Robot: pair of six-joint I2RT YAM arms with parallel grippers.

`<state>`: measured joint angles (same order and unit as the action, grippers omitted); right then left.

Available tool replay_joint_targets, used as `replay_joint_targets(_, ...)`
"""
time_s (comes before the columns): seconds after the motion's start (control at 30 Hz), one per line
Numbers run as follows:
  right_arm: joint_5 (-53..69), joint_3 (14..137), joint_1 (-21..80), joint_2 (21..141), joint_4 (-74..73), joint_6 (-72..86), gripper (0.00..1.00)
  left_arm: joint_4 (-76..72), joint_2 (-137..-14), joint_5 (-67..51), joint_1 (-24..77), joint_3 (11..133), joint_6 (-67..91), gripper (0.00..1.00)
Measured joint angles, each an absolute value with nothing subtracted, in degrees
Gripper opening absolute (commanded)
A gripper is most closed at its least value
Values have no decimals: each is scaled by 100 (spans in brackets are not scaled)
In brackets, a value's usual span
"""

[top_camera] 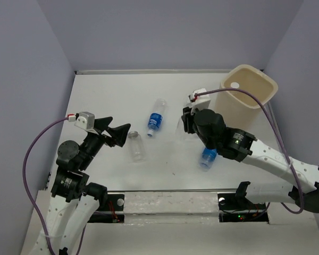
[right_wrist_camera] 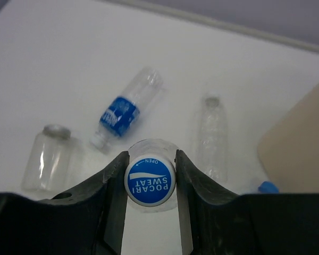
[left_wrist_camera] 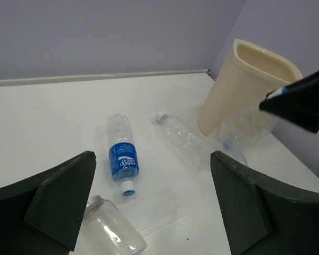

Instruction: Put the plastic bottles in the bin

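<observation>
Right gripper (right_wrist_camera: 150, 159) is clamped on the neck of a Pocari Sweat bottle (right_wrist_camera: 149, 180), its blue cap facing the wrist camera. I cannot tell whether its base is off the desk (top_camera: 106, 95).

Left gripper (left_wrist_camera: 152, 155) is spread wide with nothing between its fingers, over the desk's left half.

I count four more bottles lying on the desk:
- blue-labelled bottle (top_camera: 156, 121) near the centre
- grey-capped clear bottle (top_camera: 136, 144) near-left of it
- unlabelled clear bottle (left_wrist_camera: 178, 135) to its right
- blue-capped bottle (top_camera: 207, 158) under the right arm

Bin (top_camera: 238, 109) stands upright in the far right corner, well apart from the left gripper.
</observation>
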<state>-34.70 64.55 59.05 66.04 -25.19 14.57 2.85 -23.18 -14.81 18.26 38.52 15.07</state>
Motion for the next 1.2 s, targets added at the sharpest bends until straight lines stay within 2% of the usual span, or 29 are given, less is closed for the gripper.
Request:
replay_joint_targets(0.17, -4668, 7295, 5664, 6294, -1223, 235, 0, 285, -2257, -1479, 1883, 3852, 1505, 99)
replay_joint_targets(0.33, -5308, 7824, 4397, 6018, -121, -635, 0, 292, -2156, -1448, 1968, 3852, 1505, 99)
replay_joint_targets(0.47, -5592, 7905, 3645, 6106, 248, -1098, 0, 290, -2099, -1426, 2060, 3852, 1505, 99)
replay_joint_targets(0.63, -5778, 7937, 3164, 6622, 338, -1549, 0, 294, -2099, -1389, 2141, 3852, 1505, 99)
replay_joint_targets(0.83, -5590, 7679, 2655, 6993, 84, -1402, 0, 294, -2099, -1343, 2165, 3852, 1505, 99)
replay_joint_targets(1.03, -4539, 7590, 1800, 7011, -919, -272, 0, 296, -2102, -1332, 2178, 3852, 1505, 99)
replay_joint_targets(1.2, -3874, 7585, 1345, 7015, -1208, 272, 0, 294, -2104, -1326, 2178, 3852, 1505, 99)
